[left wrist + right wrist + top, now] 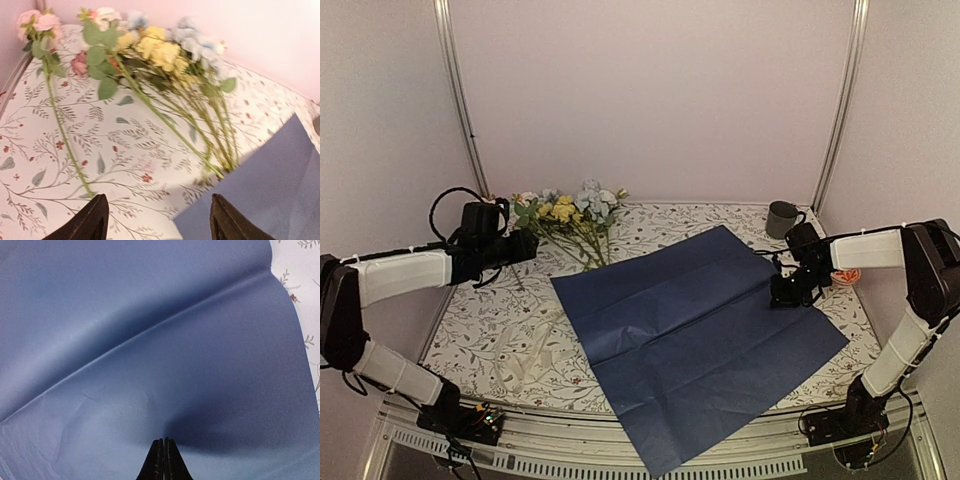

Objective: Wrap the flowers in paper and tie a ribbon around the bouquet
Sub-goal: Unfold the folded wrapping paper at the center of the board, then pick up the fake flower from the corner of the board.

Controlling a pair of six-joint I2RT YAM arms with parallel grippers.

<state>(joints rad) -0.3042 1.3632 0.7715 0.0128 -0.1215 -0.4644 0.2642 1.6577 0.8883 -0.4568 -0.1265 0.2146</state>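
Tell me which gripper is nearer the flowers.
Left. The left gripper, open, hangs close to the flowers, just short of their stems; the right gripper is far off, shut just over the paper at its right edge.

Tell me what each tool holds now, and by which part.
The left tool is open and holds nothing, above the tablecloth near the flowers. The right tool is shut and holds nothing, just over the paper near its far-right edge.
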